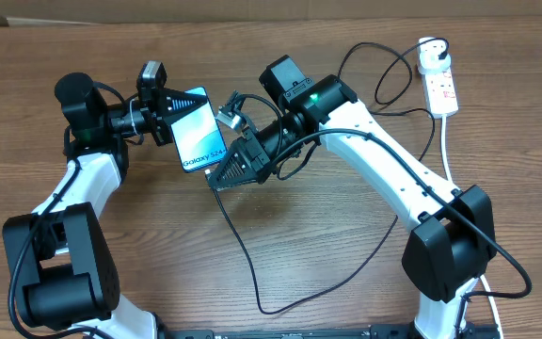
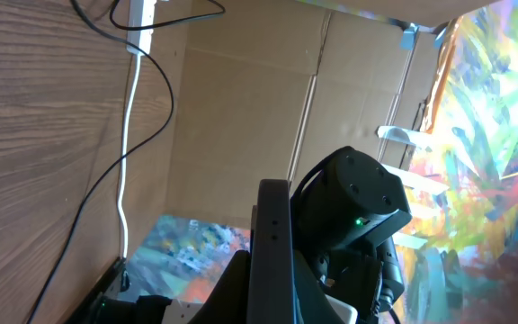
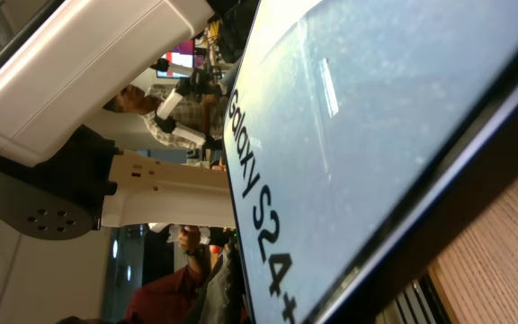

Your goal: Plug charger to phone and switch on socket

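The phone (image 1: 199, 134), its cyan screen marked "Galaxy S24+", is held off the table, and my left gripper (image 1: 186, 117) is shut on its upper end. In the left wrist view the phone (image 2: 272, 238) stands edge-on between my dark fingers. My right gripper (image 1: 220, 179) is shut at the phone's lower end, and the charger's black cable (image 1: 244, 256) runs out of its tips. Whether the connector tip touches the phone is hidden. The screen (image 3: 376, 117) fills about half of the right wrist view. The socket (image 1: 440, 83) lies at the back right with a white plug (image 1: 431, 45) in it.
The black cable loops over the near middle of the wooden table (image 1: 346, 282) and back up toward the socket. A white cord (image 1: 446, 141) runs down from the strip past the right arm's base (image 1: 445, 254). A cardboard wall (image 2: 241, 117) stands behind the table.
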You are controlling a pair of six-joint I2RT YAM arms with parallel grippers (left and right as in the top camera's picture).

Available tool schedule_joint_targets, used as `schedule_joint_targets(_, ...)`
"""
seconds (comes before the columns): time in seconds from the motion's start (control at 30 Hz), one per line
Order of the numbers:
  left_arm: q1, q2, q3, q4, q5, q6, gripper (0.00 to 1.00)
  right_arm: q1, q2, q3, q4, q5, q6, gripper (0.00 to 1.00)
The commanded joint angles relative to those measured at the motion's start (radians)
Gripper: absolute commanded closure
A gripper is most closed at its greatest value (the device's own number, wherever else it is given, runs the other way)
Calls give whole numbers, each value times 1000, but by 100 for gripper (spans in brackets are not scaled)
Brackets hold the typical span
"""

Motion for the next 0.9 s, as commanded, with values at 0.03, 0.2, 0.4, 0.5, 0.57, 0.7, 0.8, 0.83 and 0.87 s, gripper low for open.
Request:
schedule_joint_targets(0.03, 3, -2, 26, 5, 21, 13, 96, 6, 13, -4, 10, -9, 4, 96)
schedule_joint_targets(0.2, 3, -2, 26, 5, 23, 16, 96, 6, 13, -4, 11, -33, 3, 96)
schedule_joint_targets(0.4, 3, -2, 26, 5, 24, 16, 96, 5, 13, -4, 10, -34, 3, 96)
schedule_joint_targets(0.5, 3, -2, 26, 5, 27, 16, 96, 3, 13, -4, 11, -45, 3, 96)
schedule_joint_targets(0.57, 3, -2, 26, 5, 32, 20, 96, 3, 13, -4, 11, -48, 3, 96)
schedule_joint_targets(0.7, 3, -2, 26, 6, 39, 25, 96, 3, 13, -4, 11, -47, 3, 96)
schedule_joint_targets(0.8, 3, -2, 26, 5, 39, 26, 96, -1, 13, -4, 11, -44, 3, 97)
schedule_joint_targets(0.83, 3, -2, 26, 5, 39, 26, 96, -4, 13, -4, 10, -43, 3, 96)
schedule_joint_targets(0.87, 3, -2, 26, 5, 39, 26, 96, -6, 13, -4, 10, -41, 3, 96)
